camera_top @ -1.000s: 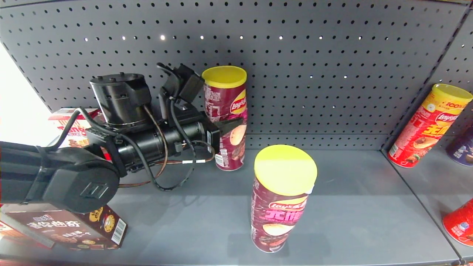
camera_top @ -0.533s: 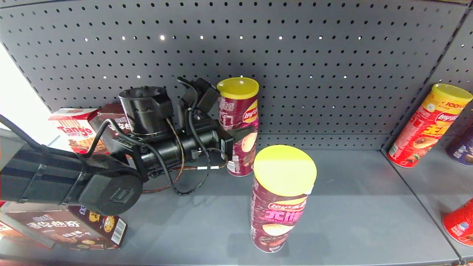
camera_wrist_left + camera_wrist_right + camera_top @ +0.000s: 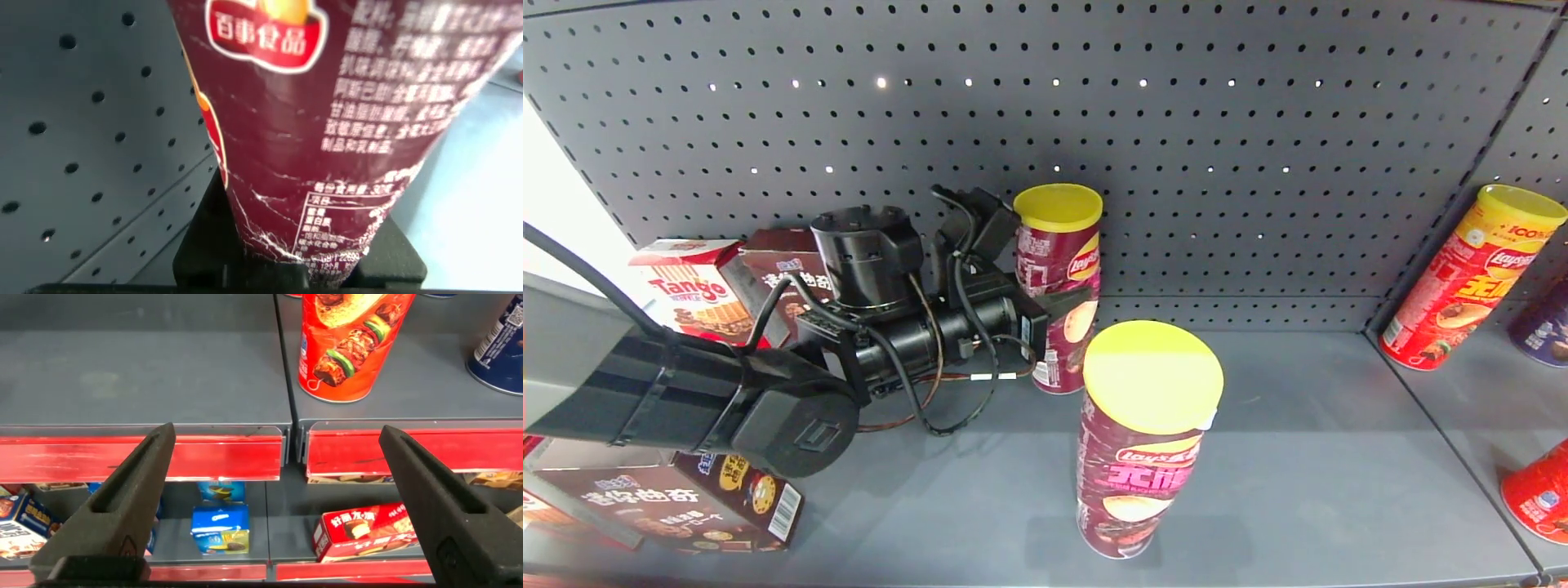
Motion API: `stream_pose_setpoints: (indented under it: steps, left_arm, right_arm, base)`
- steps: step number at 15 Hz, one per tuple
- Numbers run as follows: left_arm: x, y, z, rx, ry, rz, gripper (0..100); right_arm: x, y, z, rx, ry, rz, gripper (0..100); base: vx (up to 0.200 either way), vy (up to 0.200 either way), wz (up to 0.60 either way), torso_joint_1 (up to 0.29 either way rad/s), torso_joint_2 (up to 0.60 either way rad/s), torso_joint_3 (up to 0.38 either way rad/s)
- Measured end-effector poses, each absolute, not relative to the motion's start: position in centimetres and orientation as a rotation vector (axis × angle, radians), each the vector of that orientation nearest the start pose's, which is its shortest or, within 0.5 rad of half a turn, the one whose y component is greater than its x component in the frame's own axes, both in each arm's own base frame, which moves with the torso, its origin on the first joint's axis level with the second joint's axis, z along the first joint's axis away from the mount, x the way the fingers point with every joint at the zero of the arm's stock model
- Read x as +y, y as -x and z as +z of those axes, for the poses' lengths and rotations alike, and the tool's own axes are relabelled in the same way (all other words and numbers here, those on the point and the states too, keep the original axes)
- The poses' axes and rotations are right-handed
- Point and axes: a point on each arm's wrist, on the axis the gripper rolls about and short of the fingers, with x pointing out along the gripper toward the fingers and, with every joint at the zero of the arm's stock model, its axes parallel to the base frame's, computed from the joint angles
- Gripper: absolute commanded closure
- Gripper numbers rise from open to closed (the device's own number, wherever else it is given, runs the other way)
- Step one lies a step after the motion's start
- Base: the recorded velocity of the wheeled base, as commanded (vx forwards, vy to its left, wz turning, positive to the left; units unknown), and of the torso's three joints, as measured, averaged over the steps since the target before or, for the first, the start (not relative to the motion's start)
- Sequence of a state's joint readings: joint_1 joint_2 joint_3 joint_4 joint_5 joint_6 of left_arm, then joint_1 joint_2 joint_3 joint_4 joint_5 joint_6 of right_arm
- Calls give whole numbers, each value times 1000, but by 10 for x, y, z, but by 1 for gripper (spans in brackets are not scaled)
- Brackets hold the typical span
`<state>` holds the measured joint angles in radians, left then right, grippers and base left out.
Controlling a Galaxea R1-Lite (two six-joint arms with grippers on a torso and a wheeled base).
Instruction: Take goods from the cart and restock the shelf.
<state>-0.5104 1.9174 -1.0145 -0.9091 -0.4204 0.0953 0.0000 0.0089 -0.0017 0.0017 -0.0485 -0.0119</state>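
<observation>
My left gripper [image 3: 1062, 306] is shut on a maroon chip can with a yellow lid [image 3: 1058, 261], held upright close to the pegboard at the back of the grey shelf [image 3: 1307, 441]. In the left wrist view that can [image 3: 327, 147] stands right before the camera, next to the perforated back wall. I cannot tell whether its base touches the shelf. A second maroon can with a yellow lid [image 3: 1147, 441] stands upright in front of it, slightly to the right. My right gripper [image 3: 278, 506] is open with nothing between its fingers, in front of a shelf's red price strip [image 3: 204, 461].
Biscuit boxes [image 3: 690, 286] and a brown cookie box [image 3: 678, 498] lie on the shelf's left. A red can with a yellow lid [image 3: 1470, 278], a dark blue can [image 3: 1543, 327] and a red can [image 3: 1539, 494] stand in the right-hand bay. Free shelf room lies right of the maroon cans.
My left arm has carried the held can to the right and down toward the shelf. The front can has stayed put.
</observation>
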Motion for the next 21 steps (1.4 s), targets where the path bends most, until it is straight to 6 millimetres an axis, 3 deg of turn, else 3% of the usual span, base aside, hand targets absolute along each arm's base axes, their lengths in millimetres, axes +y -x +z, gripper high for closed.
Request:
stream_pose_setpoints:
  steps: [7, 8, 14, 21]
  left_arm:
    - [-196, -322, 182, -45, -95, -943, 100]
    - [-197, -322, 181, -43, -96, -943, 0]
    - [-196, -319, 179, -36, -99, -947, 0]
    - [-177, -297, 204, 6, -98, -929, 0]
  right_arm:
    - [-1, 22, 76, 9, 12, -48, 0]
    - [-1, 22, 76, 9, 12, -48, 0]
    - [-1, 22, 76, 9, 12, -48, 0]
    - [-1, 22, 76, 9, 12, -48, 0]
  base:
    - [0, 0, 0, 0, 0, 0]
    - [0, 0, 0, 0, 0, 0]
    - [0, 0, 0, 0, 0, 0]
    - [0, 0, 0, 0, 0, 0]
